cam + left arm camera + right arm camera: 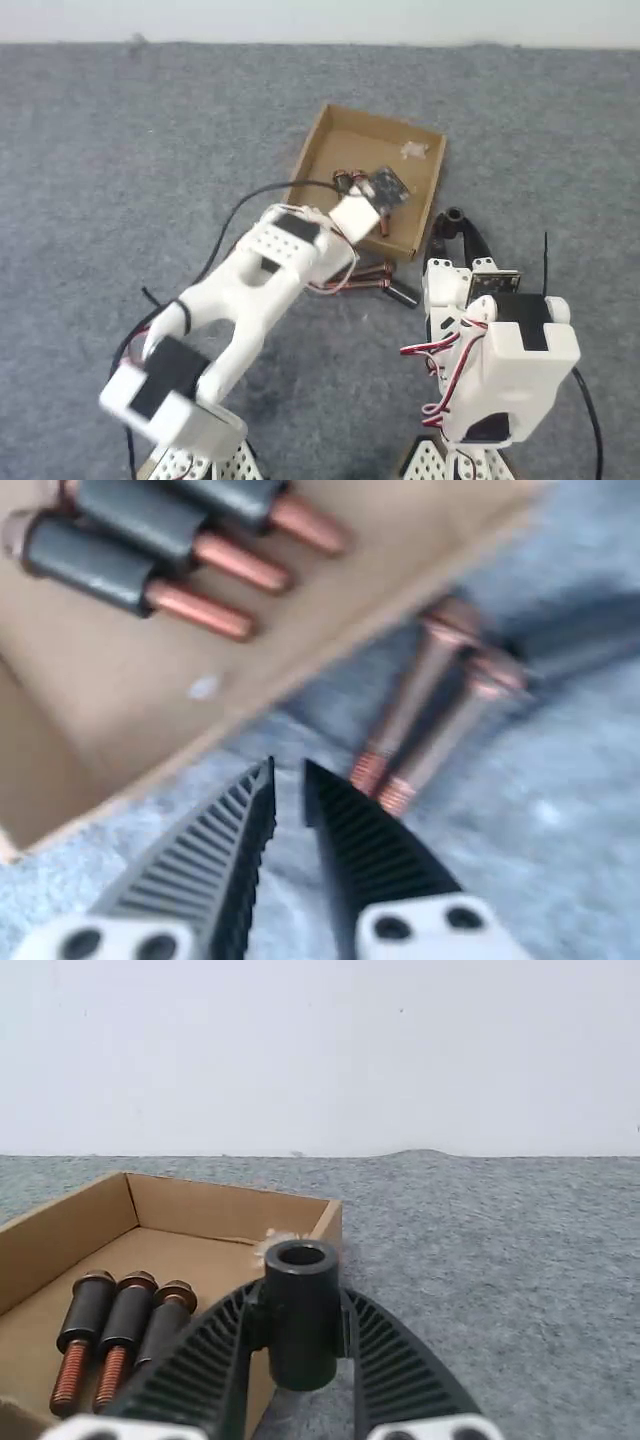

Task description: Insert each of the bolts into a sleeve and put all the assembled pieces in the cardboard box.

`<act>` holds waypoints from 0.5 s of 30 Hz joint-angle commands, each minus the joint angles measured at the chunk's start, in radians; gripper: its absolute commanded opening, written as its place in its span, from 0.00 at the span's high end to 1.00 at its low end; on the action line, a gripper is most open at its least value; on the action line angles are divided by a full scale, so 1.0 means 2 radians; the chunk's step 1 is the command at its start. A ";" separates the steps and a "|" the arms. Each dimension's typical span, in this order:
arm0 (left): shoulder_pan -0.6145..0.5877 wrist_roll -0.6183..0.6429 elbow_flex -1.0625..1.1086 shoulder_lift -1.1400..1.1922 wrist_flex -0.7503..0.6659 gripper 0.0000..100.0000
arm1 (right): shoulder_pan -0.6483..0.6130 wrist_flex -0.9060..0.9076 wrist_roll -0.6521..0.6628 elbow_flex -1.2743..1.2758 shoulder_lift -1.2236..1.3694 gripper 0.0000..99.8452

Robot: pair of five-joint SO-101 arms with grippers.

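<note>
The right gripper [300,1305] clamps its ribbed black jaws on a smooth black tubular sleeve [300,1350]. The sleeve stands upright above the fuzzy grey desk [500,1260], just beside the cardboard box [230,1210]. The left gripper [288,770] hangs empty over the desk by the box's front wall, its toothed jaws parted by only a narrow slit. Beyond it, two loose copper-coloured bolts [410,690] lie side by side, threaded ends nearest the jaws. Inside the shallow brown box, three assembled pieces [140,550] lie in a row, each a dark cylinder with a copper shank protruding.
</note>
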 commanded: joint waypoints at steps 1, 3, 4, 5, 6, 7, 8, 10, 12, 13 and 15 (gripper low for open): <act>0.035 -0.044 0.052 -0.093 -0.003 0.89 | 0.008 0.002 -0.005 -0.014 -0.002 0.99; 0.047 -0.091 0.089 -0.112 -0.025 0.89 | 0.008 0.002 -0.005 -0.014 -0.002 0.99; 0.051 -0.110 0.105 -0.119 -0.039 0.89 | 0.008 0.002 -0.005 -0.014 -0.002 0.99; 0.054 -0.127 0.120 -0.123 -0.053 0.89 | 0.008 0.002 -0.005 -0.014 -0.002 0.99; 0.058 -0.143 0.131 -0.124 -0.062 0.89 | 0.008 0.002 -0.005 -0.014 -0.002 0.99; 0.064 -0.159 0.136 -0.124 -0.065 0.89 | 0.008 0.002 -0.005 -0.014 -0.002 0.99; 0.070 -0.170 0.138 -0.124 -0.064 0.89 | 0.008 0.002 -0.005 -0.014 -0.002 0.99; 0.077 -0.176 0.136 -0.124 -0.068 0.89 | 0.008 0.002 -0.005 -0.014 -0.002 0.99; 0.082 -0.176 0.137 -0.124 -0.081 0.89 | 0.008 0.002 -0.005 -0.015 -0.002 0.99; 0.084 -0.176 0.139 -0.124 -0.090 0.89 | 0.008 0.002 -0.005 -0.015 -0.002 0.99; 0.084 -0.176 0.139 -0.124 -0.099 0.88 | 0.008 0.002 -0.005 -0.015 -0.002 0.99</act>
